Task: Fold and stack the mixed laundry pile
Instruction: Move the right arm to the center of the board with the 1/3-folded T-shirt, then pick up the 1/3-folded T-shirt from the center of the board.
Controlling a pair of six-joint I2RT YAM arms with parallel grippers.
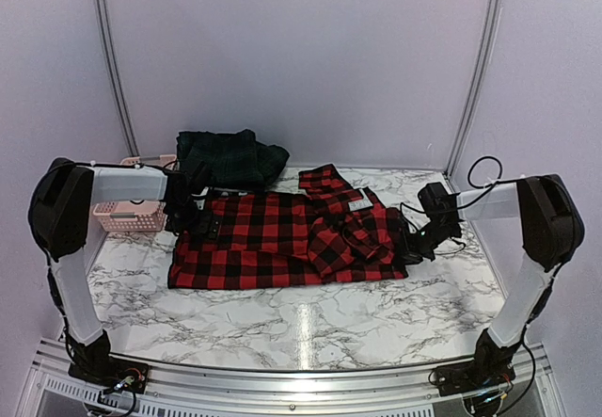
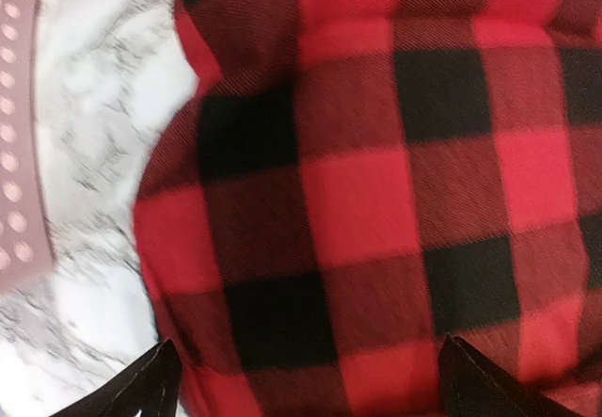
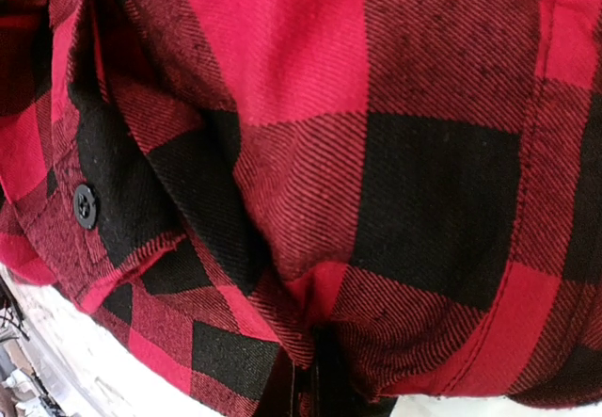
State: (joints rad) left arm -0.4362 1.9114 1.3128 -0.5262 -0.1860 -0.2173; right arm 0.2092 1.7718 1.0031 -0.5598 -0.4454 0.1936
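**Checked shirt spread flat, right gripper pinching its edge**

At the far left you are looking at a pink perforated plastic basket [image 1: 132, 212], sitting on the table beside the left arm. The arm is covering part of it, so you cannot tell what is inside. The left wrist view is catching only its dotted wall at the frame's edge.

Just right of the basket, the left gripper [image 2: 310, 391] is hovering over the shirt's left end with its jaws spread wide and nothing between them.

Behind it, a dark green plaid piece [image 1: 230, 156] is lying in a soft, rumpled heap against the back wall.

The red-and-black checked shirt [image 1: 282, 238] is lying spread across the middle of the table, mostly flat on the left. On the right its sleeve and collar are folding over the body in creased layers, with a white label [image 1: 359, 204] facing up. Up close the cloth is showing a twill weave, stitched seams and a black button [image 3: 85, 206].

At the shirt's right edge, the right gripper [image 3: 315, 389] is sitting with its jaws together, pinching a gathered fold of the shirt.

Everything is resting on a white marble-patterned table [image 1: 310, 323] with grey veins. Pale lilac walls [image 1: 301, 50] are enclosing it, and a metal rail [image 1: 282, 379] is running along the near edge.
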